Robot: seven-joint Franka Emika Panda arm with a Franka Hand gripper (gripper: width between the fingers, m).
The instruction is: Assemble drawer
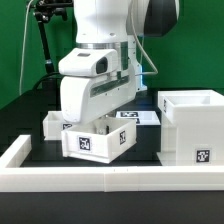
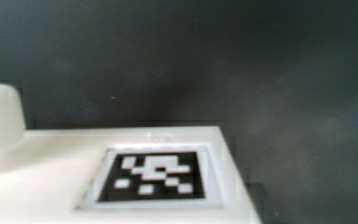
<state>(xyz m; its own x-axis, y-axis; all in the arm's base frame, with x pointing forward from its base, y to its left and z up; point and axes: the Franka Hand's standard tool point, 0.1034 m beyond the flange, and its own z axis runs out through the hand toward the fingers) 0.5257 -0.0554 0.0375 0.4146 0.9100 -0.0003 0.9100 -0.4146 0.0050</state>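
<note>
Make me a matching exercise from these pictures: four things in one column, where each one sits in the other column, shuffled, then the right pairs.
Things:
1. drawer shell
2. nearer small tray
3. white rail
4. marker board

Places:
A. flat on the table, between the arm and the tall box
B. at the exterior view's right
C. along the front edge
D. directly under the arm

Pairs: 1-B, 2-D, 3-C, 4-A
</note>
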